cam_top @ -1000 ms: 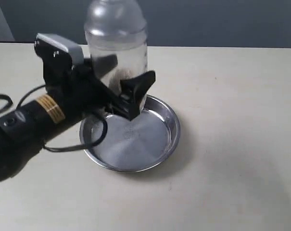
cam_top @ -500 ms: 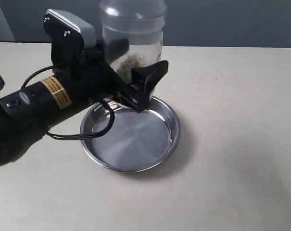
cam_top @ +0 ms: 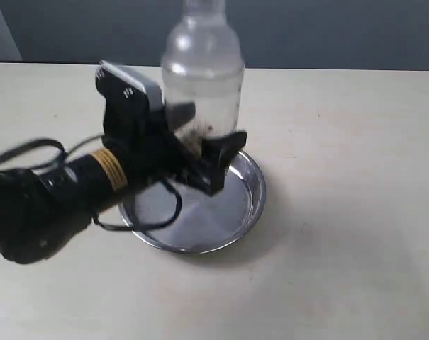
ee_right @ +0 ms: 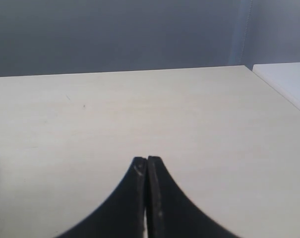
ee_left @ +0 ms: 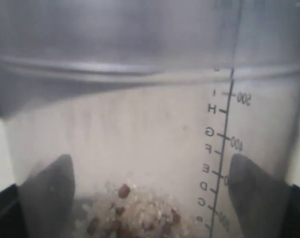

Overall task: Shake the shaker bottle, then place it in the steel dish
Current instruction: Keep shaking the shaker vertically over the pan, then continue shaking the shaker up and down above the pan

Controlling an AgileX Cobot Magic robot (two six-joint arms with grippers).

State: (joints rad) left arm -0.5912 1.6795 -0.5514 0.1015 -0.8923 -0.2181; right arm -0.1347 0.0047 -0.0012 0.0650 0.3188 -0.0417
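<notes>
Evidently mid-shake, or just past it. On the pale worktop (cam_top: 342, 212), the steel dish (cam_top: 259, 190), empty. Over its far rim, upright and seemingly airborne, the shaker bottle (cam_top: 203, 78), clamped round the body by the left gripper (cam_top: 203, 136). Right gripper (ee_right: 147, 171) pinched closed, empty. Next: lower squarely into the dish, then release.

Left fingers (cam_top: 220, 154) clamped; right fingers (ee_right: 135, 198) pressed together.

My L arm (cam_top: 65, 191) w/ shaker bottle (cam_top: 202, 78) hangs over the steel dish (cam_top: 251, 191), blocking its left side. Table (cam_top: 356, 212) rt of the dish is open; I've room there.
</notes>
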